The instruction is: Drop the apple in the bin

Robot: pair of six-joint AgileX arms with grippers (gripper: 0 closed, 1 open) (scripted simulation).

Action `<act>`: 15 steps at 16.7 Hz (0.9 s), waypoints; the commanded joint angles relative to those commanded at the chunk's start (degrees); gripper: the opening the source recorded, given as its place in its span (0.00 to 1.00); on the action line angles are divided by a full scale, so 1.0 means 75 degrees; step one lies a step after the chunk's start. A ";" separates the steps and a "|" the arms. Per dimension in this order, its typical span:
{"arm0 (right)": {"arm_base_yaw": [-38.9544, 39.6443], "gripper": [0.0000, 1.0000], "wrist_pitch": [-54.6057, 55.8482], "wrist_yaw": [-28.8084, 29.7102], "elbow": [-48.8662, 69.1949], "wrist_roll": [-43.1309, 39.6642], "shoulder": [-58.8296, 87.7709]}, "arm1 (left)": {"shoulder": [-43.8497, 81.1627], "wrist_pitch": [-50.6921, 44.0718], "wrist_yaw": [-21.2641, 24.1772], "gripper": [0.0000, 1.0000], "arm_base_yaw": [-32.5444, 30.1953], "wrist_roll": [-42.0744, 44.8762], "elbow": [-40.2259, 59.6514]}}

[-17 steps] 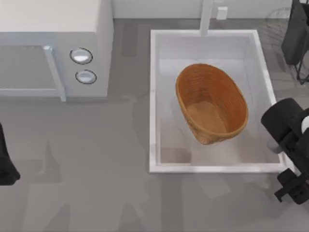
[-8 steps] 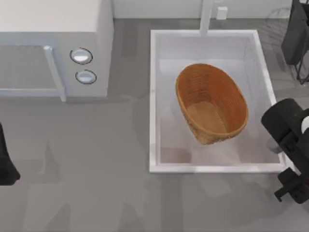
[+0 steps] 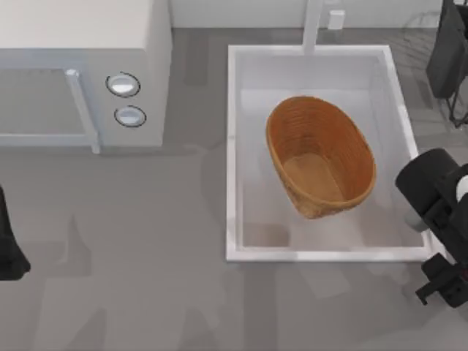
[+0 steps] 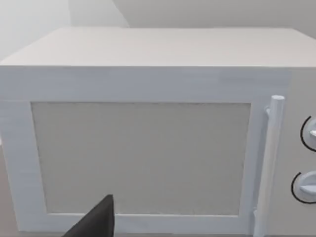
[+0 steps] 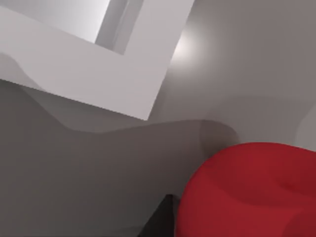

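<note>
The bin [image 3: 320, 156] is an oval orange-brown wicker basket lying tilted inside the white sink [image 3: 232, 146], and nothing lies in it. The apple [image 5: 252, 192], smooth and bright red, is held in my right gripper, very close below my right wrist camera, over the grey counter just outside the sink's corner [image 5: 123, 74]. In the top view the apple is hidden under my right arm. My right gripper [image 3: 439, 281] hangs at the table's right edge, just past the sink's near right corner. My left arm [image 3: 9, 248] is parked at the far left edge.
A white microwave [image 3: 80, 73] stands at the back left, its door shut [image 4: 148, 148] and two round knobs [image 3: 123, 85] on its right side. A tap post [image 3: 313, 25] rises behind the sink. A dark stand [image 3: 447, 51] sits at the back right.
</note>
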 joint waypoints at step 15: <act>-0.0047 0.00 -0.4888 -0.0004 0.3226 -0.0088 -0.1705 | 0.0000 0.0000 0.0000 1.00 0.0000 0.0000 0.0000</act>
